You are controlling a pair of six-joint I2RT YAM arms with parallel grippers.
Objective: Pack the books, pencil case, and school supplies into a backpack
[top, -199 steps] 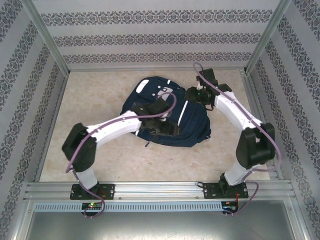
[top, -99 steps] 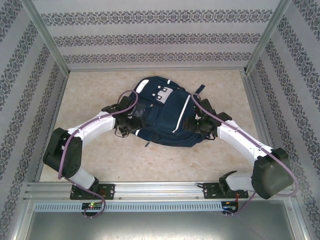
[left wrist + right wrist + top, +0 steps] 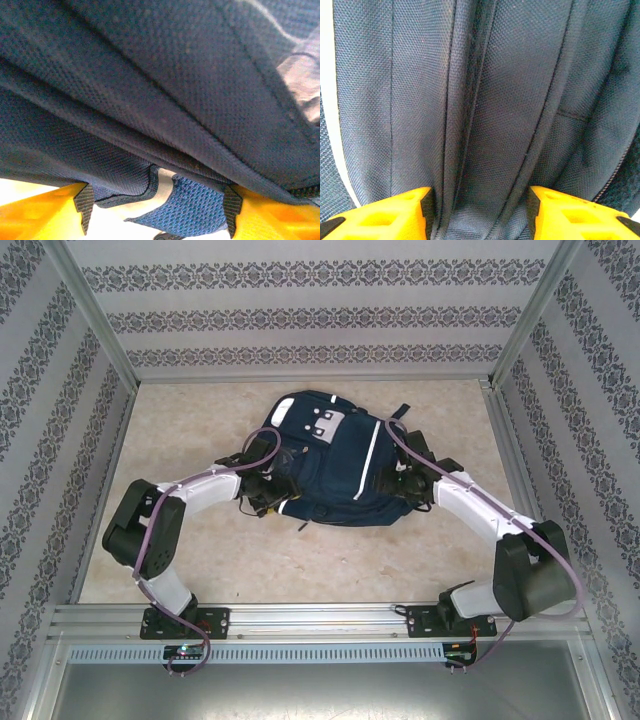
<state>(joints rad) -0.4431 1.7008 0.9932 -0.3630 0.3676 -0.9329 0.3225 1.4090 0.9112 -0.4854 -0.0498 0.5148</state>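
Note:
The navy backpack (image 3: 330, 465) lies flat mid-table, grey patch and white stripes facing up. My left gripper (image 3: 272, 488) is pressed into its left side. In the left wrist view the yellow fingers (image 3: 45, 210) stand wide, with dark fabric (image 3: 150, 90) and a blue mesh strap (image 3: 200, 205) spanning the gap of the gripper (image 3: 157, 207). My right gripper (image 3: 397, 480) is at the backpack's right side. Bunched navy fabric (image 3: 485, 100) fills that gripper (image 3: 480, 212) from pad to pad. The books, pencil case and school supplies are out of view.
The beige tabletop (image 3: 200, 410) is bounded by patterned walls and aluminium posts. A metal rail (image 3: 320, 620) runs along the near edge, where both arm bases are bolted. Purple cables loop over both arms.
The left gripper came off the top of the backpack to its left side. The right gripper dropped from the upper right corner to the right side. The backpack shifted slightly toward the back.

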